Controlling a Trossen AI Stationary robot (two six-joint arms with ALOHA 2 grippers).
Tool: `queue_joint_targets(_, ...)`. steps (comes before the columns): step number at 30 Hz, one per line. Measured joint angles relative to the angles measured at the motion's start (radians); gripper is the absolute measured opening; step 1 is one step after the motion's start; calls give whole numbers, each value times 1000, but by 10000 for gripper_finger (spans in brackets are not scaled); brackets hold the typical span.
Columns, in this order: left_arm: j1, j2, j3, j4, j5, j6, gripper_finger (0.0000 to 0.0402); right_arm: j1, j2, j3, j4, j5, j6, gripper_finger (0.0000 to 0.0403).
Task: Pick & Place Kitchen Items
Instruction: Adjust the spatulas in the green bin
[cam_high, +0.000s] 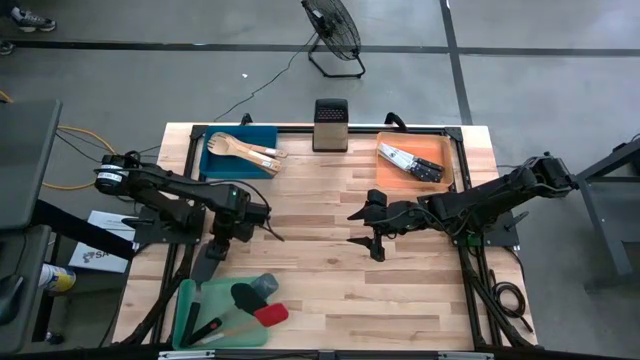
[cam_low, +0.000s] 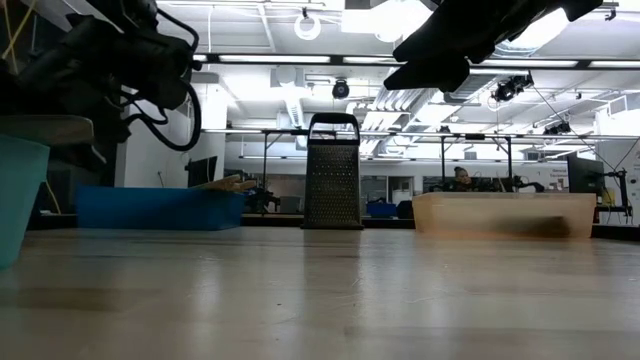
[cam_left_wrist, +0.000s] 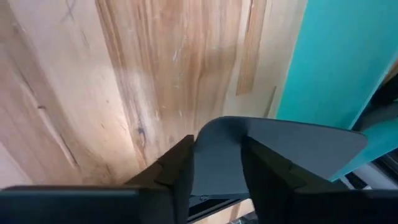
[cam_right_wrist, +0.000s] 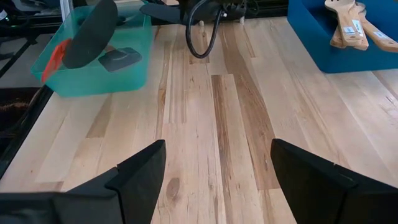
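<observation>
Bench (cam_high: 330, 290): pale wood planks, black frame at the edges.

Blue tray (cam_high: 240, 150), far left corner: holds pale wooden utensils (cam_high: 250, 150), lying crossed. The right wrist view shows them again (cam_right_wrist: 348, 25), labels on the handles.

Orange tray (cam_high: 415, 160), far right corner: holds black-handled knives (cam_high: 410, 162).

Box grater (cam_high: 330, 125): upright at the far edge, between the blue and orange trays. The low view shows it (cam_low: 332, 170) standing clear of both trays.

Green tray (cam_high: 220, 315), near left corner: holds a red spatula (cam_high: 270, 315), a black spatula (cam_high: 245, 297) and a grey one (cam_high: 265, 283).

Left gripper (cam_high: 215, 250): just beyond the green tray's far edge, above the bench. Its fingers (cam_left_wrist: 174, 174) are closing around a grey spatula blade (cam_left_wrist: 280, 146); only the left wrist view shows this plainly, with the blade reaching out over the teal tray rim (cam_left_wrist: 336, 56). The right wrist view shows the black spatula (cam_right_wrist: 90, 34) tilted above the tray.

Right gripper (cam_high: 365, 230): mid-bench, over bare wood, well apart from every tray. Fingers (cam_right_wrist: 140, 174) wide apart, nothing between them.

Floor fan (cam_high: 332, 30): on the floor beyond the bench.

Low view: both arms enter from above; the wooden utensils poke just above the blue tray's rim.
</observation>
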Motion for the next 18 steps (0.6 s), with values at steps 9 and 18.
queue_joint_targets(9,0,0,0,0,-7,0,9,-2,0,0,0,0,0,283)
queue_joint_targets(18,-1,0,64,-107,-38,-32,1,-16,0,0,0,0,-15,283)
